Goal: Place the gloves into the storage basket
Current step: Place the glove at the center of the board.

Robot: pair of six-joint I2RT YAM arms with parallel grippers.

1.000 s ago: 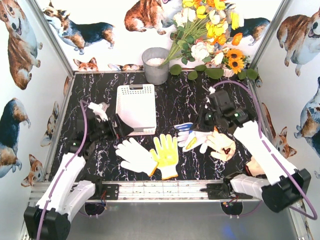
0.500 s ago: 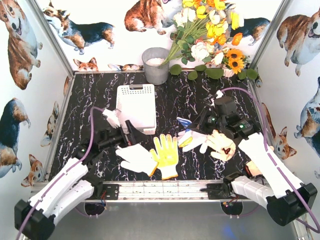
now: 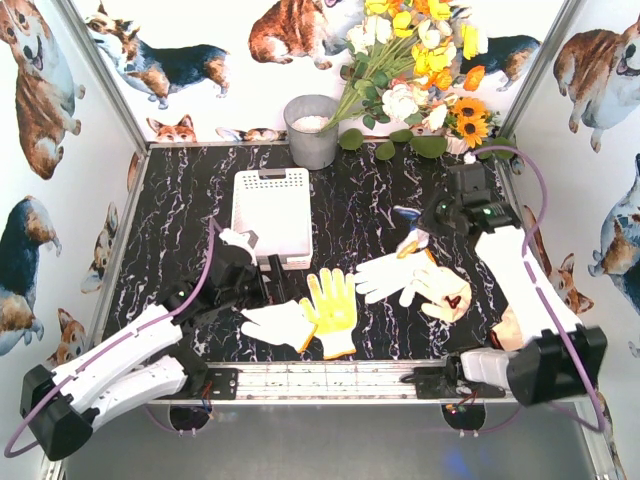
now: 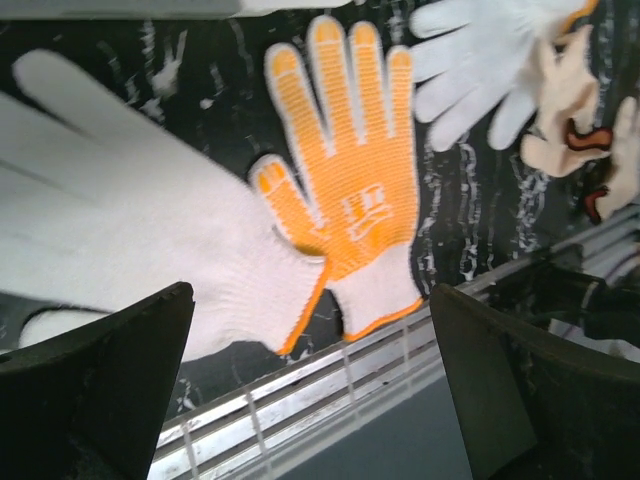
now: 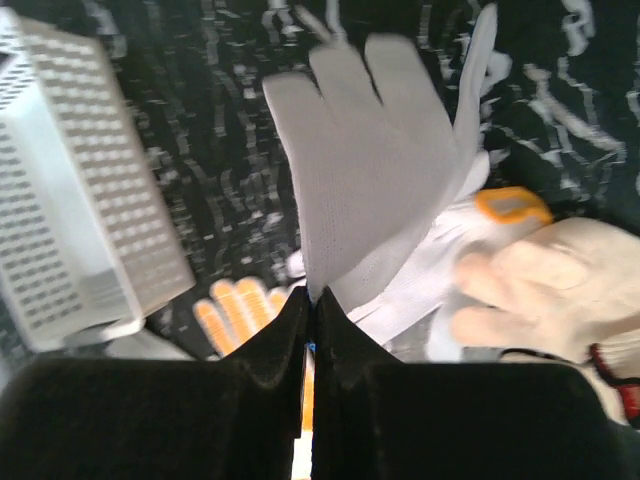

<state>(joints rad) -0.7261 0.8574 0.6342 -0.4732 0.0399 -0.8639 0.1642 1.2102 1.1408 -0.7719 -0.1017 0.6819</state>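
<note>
The white storage basket [image 3: 272,182] stands upright at the table's middle left and also shows in the right wrist view [image 5: 70,180]. My left gripper [image 3: 266,274] is open and empty [image 4: 320,400], just above a white glove [image 3: 275,322] [image 4: 120,230] that lies beside an orange-palmed glove [image 3: 332,300] [image 4: 345,190]. My right gripper [image 3: 428,224] is shut on a white glove [image 5: 380,170] and holds it up [image 5: 312,300]; its blue edge [image 3: 404,212] shows by the fingers. Below lie another white glove [image 3: 385,275] with an orange cuff [image 5: 510,205] and a beige glove [image 3: 445,290] [image 5: 540,280].
A grey metal bucket [image 3: 312,130] stands behind the basket. A bunch of flowers [image 3: 420,70] leans in the back right corner. Another beige glove [image 3: 515,330] lies under the right arm. A metal rail [image 3: 320,378] runs along the near edge. Walls close three sides.
My left gripper has moved right, from beside the basket to above the white glove. My right gripper has lifted the white blue-edged glove off the pile and pulled back to the right.
</note>
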